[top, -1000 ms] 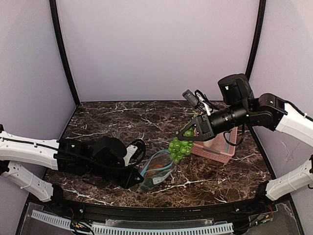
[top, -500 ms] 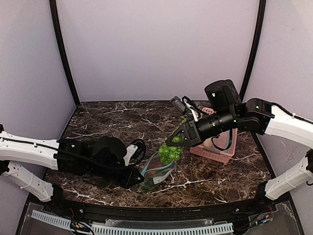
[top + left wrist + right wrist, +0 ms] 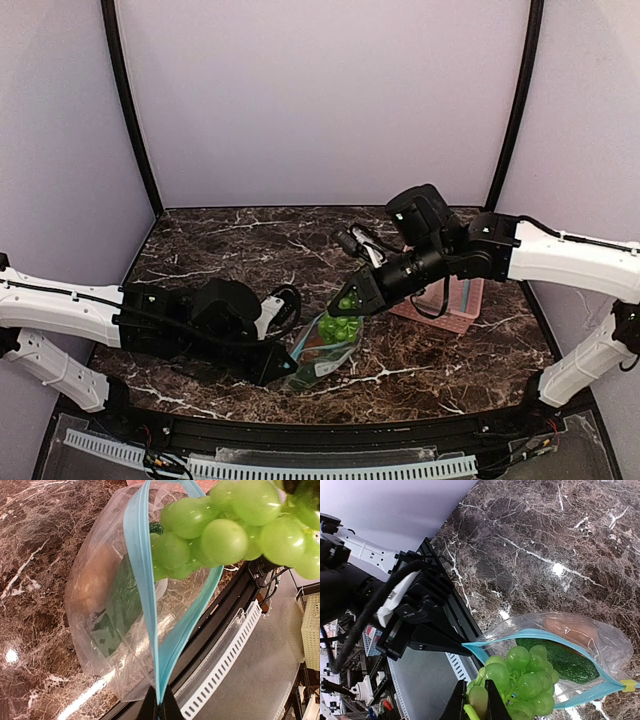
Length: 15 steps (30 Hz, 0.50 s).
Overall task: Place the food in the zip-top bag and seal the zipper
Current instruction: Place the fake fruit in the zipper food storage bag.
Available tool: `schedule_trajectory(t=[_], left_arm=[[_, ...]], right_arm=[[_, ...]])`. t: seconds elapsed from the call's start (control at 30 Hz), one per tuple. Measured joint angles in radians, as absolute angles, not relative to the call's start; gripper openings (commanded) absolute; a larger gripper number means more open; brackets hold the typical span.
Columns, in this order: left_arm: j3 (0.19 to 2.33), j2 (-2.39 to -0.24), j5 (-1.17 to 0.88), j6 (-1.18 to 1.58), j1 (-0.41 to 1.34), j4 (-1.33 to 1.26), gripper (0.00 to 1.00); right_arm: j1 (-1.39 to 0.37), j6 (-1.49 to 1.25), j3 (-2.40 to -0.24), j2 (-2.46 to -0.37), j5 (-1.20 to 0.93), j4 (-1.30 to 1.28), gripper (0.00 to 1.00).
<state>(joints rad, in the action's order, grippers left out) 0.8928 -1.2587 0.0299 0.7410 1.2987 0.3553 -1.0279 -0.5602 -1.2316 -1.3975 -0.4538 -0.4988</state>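
Observation:
The clear zip-top bag [image 3: 318, 362] lies at the table's front centre with its mouth open. It also shows in the left wrist view [image 3: 107, 630] and the right wrist view [image 3: 600, 645]. My left gripper [image 3: 160, 707] is shut on the corner of the teal zipper [image 3: 141, 565]. Inside the bag lie a brown-orange lump [image 3: 570, 630] and a dark green oval piece [image 3: 560, 660]. My right gripper [image 3: 476, 702] is shut on a bunch of light green grapes [image 3: 340, 322], which hangs at the bag's mouth [image 3: 220, 525].
A pink basket [image 3: 448, 300] stands on the table right of the bag, behind my right arm. The black front rail [image 3: 300, 425] runs just below the bag. Dark marble table [image 3: 220, 240] lies behind, with purple walls around it.
My right gripper has carried the grapes down and to the left, from beside the pink basket to the bag's open mouth. My left gripper has stayed still on the zipper.

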Motion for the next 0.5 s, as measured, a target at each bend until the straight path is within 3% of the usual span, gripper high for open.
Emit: schedule_trajectory(t=[0.5], left_arm=[[0.893, -1.266, 0.02, 0.741, 1.299, 0.349, 0.01]], right_arm=[[-1.03, -0.654, -1.197, -1.462, -0.337, -0.413, 0.0]])
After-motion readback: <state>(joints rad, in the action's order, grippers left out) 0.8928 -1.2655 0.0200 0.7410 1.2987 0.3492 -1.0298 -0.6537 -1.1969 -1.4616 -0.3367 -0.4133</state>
